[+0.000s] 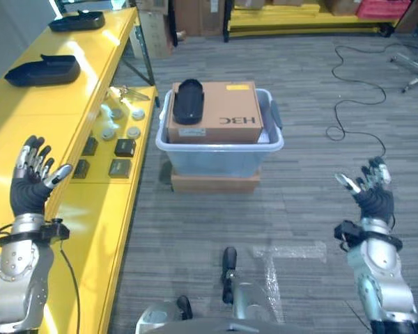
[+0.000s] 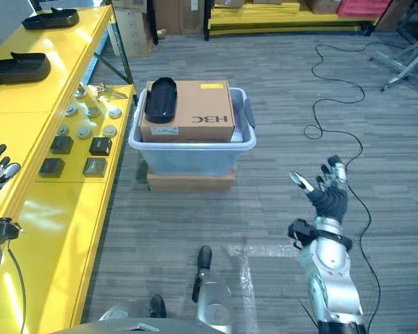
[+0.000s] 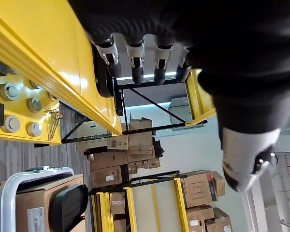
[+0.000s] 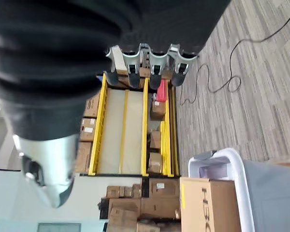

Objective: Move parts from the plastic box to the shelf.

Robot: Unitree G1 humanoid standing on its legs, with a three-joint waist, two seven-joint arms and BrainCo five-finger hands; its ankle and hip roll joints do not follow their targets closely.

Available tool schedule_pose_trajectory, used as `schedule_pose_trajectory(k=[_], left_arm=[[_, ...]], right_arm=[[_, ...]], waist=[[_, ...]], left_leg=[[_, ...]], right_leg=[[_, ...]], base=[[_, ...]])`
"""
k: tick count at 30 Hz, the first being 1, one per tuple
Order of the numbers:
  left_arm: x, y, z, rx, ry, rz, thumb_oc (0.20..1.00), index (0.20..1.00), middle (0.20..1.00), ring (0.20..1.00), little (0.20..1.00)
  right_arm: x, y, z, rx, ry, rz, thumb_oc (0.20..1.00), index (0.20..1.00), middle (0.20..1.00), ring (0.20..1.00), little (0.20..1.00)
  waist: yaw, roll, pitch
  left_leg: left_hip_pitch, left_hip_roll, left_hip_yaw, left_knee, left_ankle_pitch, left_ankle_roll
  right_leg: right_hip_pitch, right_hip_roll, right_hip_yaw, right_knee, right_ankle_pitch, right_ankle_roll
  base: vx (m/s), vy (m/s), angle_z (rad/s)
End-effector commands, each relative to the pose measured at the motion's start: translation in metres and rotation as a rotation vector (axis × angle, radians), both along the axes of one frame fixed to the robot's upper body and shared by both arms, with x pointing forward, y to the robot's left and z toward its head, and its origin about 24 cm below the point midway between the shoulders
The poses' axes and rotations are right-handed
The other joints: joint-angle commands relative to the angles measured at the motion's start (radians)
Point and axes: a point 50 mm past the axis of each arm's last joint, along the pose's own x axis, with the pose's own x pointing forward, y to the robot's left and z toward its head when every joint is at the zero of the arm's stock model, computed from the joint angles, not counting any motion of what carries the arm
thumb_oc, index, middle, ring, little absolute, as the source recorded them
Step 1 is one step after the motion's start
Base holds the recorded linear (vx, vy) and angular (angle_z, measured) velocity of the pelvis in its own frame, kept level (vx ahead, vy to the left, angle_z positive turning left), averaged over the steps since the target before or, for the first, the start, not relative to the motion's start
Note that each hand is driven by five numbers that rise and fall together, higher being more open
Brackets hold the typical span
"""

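Observation:
A pale blue plastic box [image 1: 219,154] stands on the carpet ahead, resting on a flat brown board. A cardboard carton [image 1: 226,115] fills its top, and a black oblong part [image 1: 188,100] lies on the carton's left end. The yellow shelf [image 1: 70,83] runs along the left side. My left hand [image 1: 31,179] is raised over the shelf's front edge, fingers straight and spread, holding nothing. My right hand [image 1: 368,188] is raised above the carpet at the right, also open and empty. Both hands are well short of the box.
Two black trays [image 1: 43,70] [image 1: 77,21] lie on the shelf's upper level. Several round metal fittings [image 1: 118,122] and dark square blocks [image 1: 120,157] sit on the lower level. A black cable [image 1: 355,90] snakes over the carpet at right. Cardboard boxes [image 1: 157,28] stand at the back.

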Motion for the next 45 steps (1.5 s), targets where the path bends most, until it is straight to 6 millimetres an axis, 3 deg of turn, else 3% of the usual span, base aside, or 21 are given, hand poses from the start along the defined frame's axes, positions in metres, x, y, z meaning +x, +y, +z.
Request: schedule_pose_trajectory(k=[1, 3, 9, 15, 19, 21, 22, 23, 24, 25, 27, 28, 30, 31, 32, 34, 35, 36, 38, 41, 45], left_arm=[[-0.008, 0.01, 0.044, 0.104, -0.153, -0.013, 1.0, 1.0, 1.0, 1.0, 1.0], [-0.008, 0.016, 0.046, 0.079, -0.169, 0.032, 1.0, 1.0, 1.0, 1.0, 1.0], [-0.006, 0.01, 0.037, -0.005, -0.166, -0.016, 1.0, 1.0, 1.0, 1.0, 1.0], [-0.003, 0.0, 0.036, -0.002, -0.175, -0.073, 1.0, 1.0, 1.0, 1.0, 1.0], [-0.007, 0.003, 0.036, -0.04, -0.191, -0.062, 1.0, 1.0, 1.0, 1.0, 1.0], [-0.008, 0.005, 0.032, -0.074, -0.194, -0.031, 1.0, 1.0, 1.0, 1.0, 1.0], [-0.007, 0.006, 0.027, -0.108, -0.195, 0.003, 1.0, 1.0, 1.0, 1.0, 1.0], [-0.004, 0.008, 0.023, -0.142, -0.189, 0.036, 1.0, 1.0, 1.0, 1.0, 1.0], [-0.001, 0.009, 0.022, -0.147, -0.185, 0.04, 1.0, 1.0, 1.0, 1.0, 1.0], [0.001, 0.01, 0.023, -0.135, -0.184, 0.052, 1.0, 1.0, 1.0, 1.0, 1.0], [-0.001, 0.014, 0.025, -0.127, -0.188, 0.065, 1.0, 1.0, 1.0, 1.0, 1.0], [-0.003, 0.016, 0.026, -0.126, -0.191, 0.074, 1.0, 1.0, 1.0, 1.0, 1.0], [-0.008, 0.019, 0.032, -0.122, -0.192, 0.097, 1.0, 1.0, 1.0, 1.0, 1.0], [-0.01, 0.021, 0.033, -0.111, -0.194, 0.108, 1.0, 1.0, 1.0, 1.0, 1.0], [-0.009, 0.023, 0.035, -0.105, -0.201, 0.129, 1.0, 1.0, 1.0, 1.0, 1.0], [-0.008, 0.024, 0.035, -0.104, -0.209, 0.143, 1.0, 1.0, 1.0, 1.0, 1.0], [-0.007, 0.025, 0.034, -0.103, -0.213, 0.151, 1.0, 1.0, 1.0, 1.0, 1.0], [-0.006, 0.024, 0.036, -0.075, -0.218, 0.16, 1.0, 1.0, 1.0, 1.0, 1.0], [-0.006, 0.024, 0.042, -0.058, -0.231, 0.164, 1.0, 1.0, 1.0, 1.0, 1.0], [-0.008, 0.024, 0.048, -0.044, -0.247, 0.128, 1.0, 1.0, 1.0, 1.0, 1.0], [-0.007, 0.025, 0.048, -0.051, -0.232, 0.108, 1.0, 1.0, 1.0, 1.0, 1.0]], right_arm=[[0.007, 0.002, 0.026, -0.047, -0.109, -0.014, 1.0, 1.0, 1.0, 1.0, 1.0], [0.014, 0.006, 0.025, -0.049, -0.11, 0.012, 1.0, 1.0, 1.0, 1.0, 1.0], [0.006, -0.005, 0.029, -0.033, -0.127, -0.011, 1.0, 1.0, 1.0, 1.0, 1.0], [-0.002, -0.007, 0.023, -0.011, -0.123, -0.047, 1.0, 1.0, 1.0, 1.0, 1.0], [-0.009, -0.013, 0.02, -0.03, -0.089, -0.039, 1.0, 1.0, 1.0, 1.0, 1.0], [-0.008, -0.018, 0.021, -0.049, -0.069, -0.025, 1.0, 1.0, 1.0, 1.0, 1.0], [-0.004, -0.019, 0.023, -0.072, -0.061, -0.013, 1.0, 1.0, 1.0, 1.0, 1.0], [0.0, -0.019, 0.023, -0.091, -0.053, -0.002, 1.0, 1.0, 1.0, 1.0, 1.0], [0.0, -0.019, 0.022, -0.09, -0.049, -0.009, 1.0, 1.0, 1.0, 1.0, 1.0], [0.001, -0.02, 0.02, -0.085, -0.045, -0.016, 1.0, 1.0, 1.0, 1.0, 1.0], [0.003, -0.021, 0.018, -0.074, -0.043, -0.032, 1.0, 1.0, 1.0, 1.0, 1.0], [0.003, -0.019, 0.018, -0.08, -0.041, -0.032, 1.0, 1.0, 1.0, 1.0, 1.0], [0.004, -0.017, 0.018, -0.098, -0.024, -0.034, 1.0, 1.0, 1.0, 1.0, 1.0], [0.0, -0.016, 0.015, -0.097, -0.011, -0.045, 1.0, 1.0, 1.0, 1.0, 1.0], [-0.007, -0.017, 0.01, -0.088, 0.005, -0.049, 1.0, 1.0, 1.0, 1.0, 1.0], [-0.01, -0.017, 0.008, -0.087, 0.008, -0.047, 1.0, 1.0, 1.0, 1.0, 1.0], [-0.011, -0.017, 0.007, -0.088, 0.009, -0.044, 1.0, 1.0, 1.0, 1.0, 1.0], [-0.008, -0.015, 0.007, -0.069, 0.002, -0.041, 1.0, 1.0, 1.0, 1.0, 1.0], [-0.003, -0.011, 0.007, -0.024, -0.014, -0.033, 1.0, 1.0, 1.0, 1.0, 1.0], [0.003, -0.004, 0.008, -0.012, -0.026, -0.031, 1.0, 1.0, 1.0, 1.0, 1.0], [0.01, 0.005, 0.009, -0.02, -0.034, -0.021, 1.0, 1.0, 1.0, 1.0, 1.0]], waist=[[0.06, -0.021, -0.019], [0.086, -0.031, -0.014], [0.073, -0.046, -0.02], [0.054, -0.033, -0.003], [0.03, -0.035, -0.016], [0.028, -0.04, -0.031], [0.03, -0.04, -0.033], [0.034, -0.052, -0.027], [0.04, -0.062, -0.015], [0.045, -0.064, -0.008], [0.07, -0.064, 0.006], [0.082, -0.06, 0.006], [0.109, -0.042, -0.01], [0.116, -0.022, -0.018], [0.114, -0.019, -0.015], [0.109, -0.027, -0.015], [0.106, -0.036, -0.024], [0.113, -0.045, -0.035], [0.137, -0.054, -0.03], [0.172, -0.063, -0.042], [0.194, -0.058, -0.054]], left_leg=[[-0.05, -0.062, -0.134, 0.062, -0.011, -0.008], [-0.055, -0.023, -0.101, 0.075, -0.02, -0.023], [-0.052, 0.035, -0.093, 0.045, 0.001, -0.038], [-0.06, 0.067, -0.091, 0.024, 0.034, -0.053], [-0.03, 0.127, -0.076, 0.058, 0.041, -0.081], [-0.038, 0.193, -0.076, 0.166, 0.148, -0.112], [-0.088, 0.241, -0.1, 0.319, 0.241, -0.143], [-0.211, 0.24, -0.147, 0.57, 0.306, -0.157], [-0.324, 0.201, -0.184, 0.707, 0.306, -0.142], [-0.369, 0.16, -0.192, 0.727, 0.287, -0.124], [-0.408, 0.032, -0.176, 0.626, 0.239, -0.081], [-0.417, -0.004, -0.161, 0.537, 0.247, -0.078], [-0.431, -0.068, -0.136, 0.192, 0.321, -0.09], [-0.434, -0.071, -0.081, 0.002, 0.402, -0.107], [-0.446, -0.057, -0.031, -0.112, 0.425, -0.113], [-0.444, -0.051, -0.025, -0.111, 0.407, -0.12], [-0.423, -0.047, 0.003, -0.125, 0.348, -0.1], [-0.411, -0.038, 0.016, -0.079, 0.316, -0.083], [-0.432, -0.032, -0.012, 0.012, 0.297, -0.085], [-0.419, -0.048, -0.031, 0.043, 0.245, -0.067], [-0.422, -0.055, -0.044, 0.046, 0.242, -0.053]], right_leg=[[0.161, -0.067, 0.035, -0.171, 0.113, 0.064], [0.158, -0.086, -0.06, -0.188, 0.108, 0.075], [0.166, -0.062, -0.077, -0.096, 0.073, 0.06], [0.151, -0.048, -0.086, -0.033, 0.029, 0.046], [0.158, -0.034, -0.106, 0.01, -0.017, 0.008], [0.172, 0.001, -0.123, 0.009, -0.04, -0.044], [0.193, 0.041, -0.122, -0.009, -0.051, -0.081], [0.222, 0.073, -0.105, -0.034, -0.048, -0.115], [0.249, 0.09, -0.092, -0.054, -0.038, -0.13], [0.264, 0.1, -0.082, -0.062, -0.037, -0.131], [0.294, 0.115, -0.04, -0.078, -0.038, -0.121], [0.306, 0.125, -0.028, -0.092, -0.038, -0.117], [0.338, 0.152, -0.013, -0.112, -0.044, -0.102], [0.363, 0.176, -0.032, -0.096, -0.065, -0.099], [0.393, 0.189, -0.063, -0.058, -0.103, -0.099], [0.41, 0.182, -0.067, -0.026, -0.146, -0.098], [0.419, 0.171, -0.078, -0.005, -0.175, -0.089], [0.427, 0.154, -0.082, 0.03, -0.212, -0.084], [0.437, 0.135, -0.079, 0.073, -0.254, -0.088], [0.448, 0.107, -0.105, 0.08, -0.275, -0.08], [0.453, 0.098, -0.128, 0.051, -0.268, -0.084]], base=[[0.05, -0.271, 0.26], [0.05, -0.272, 0.01], [0.06, -0.205, -0.27], [0.06, -0.153, -0.09], [0.24, -0.268, 0.01], [0.33, -0.413, -0.13], [0.35, -0.582, -0.26], [0.27, -0.556, -0.29], [0.2, -0.394, -0.19], [0.19, -0.173, -0.2], [0.26, -0.031, -0.63], [0.36, 0.048, -1.46], [0.51, 0.071, -1.16], [0.76, 0.047, -0.47], [0.79, 0.031, -0.4], [0.44, 0.038, -0.07], [0.37, 0.064, 0.38], [0.4, 0.047, 0.5], [0.34, -0.018, -0.72], [0.27, 0.006, -0.34], [0.12, 0.035, -0.04]])
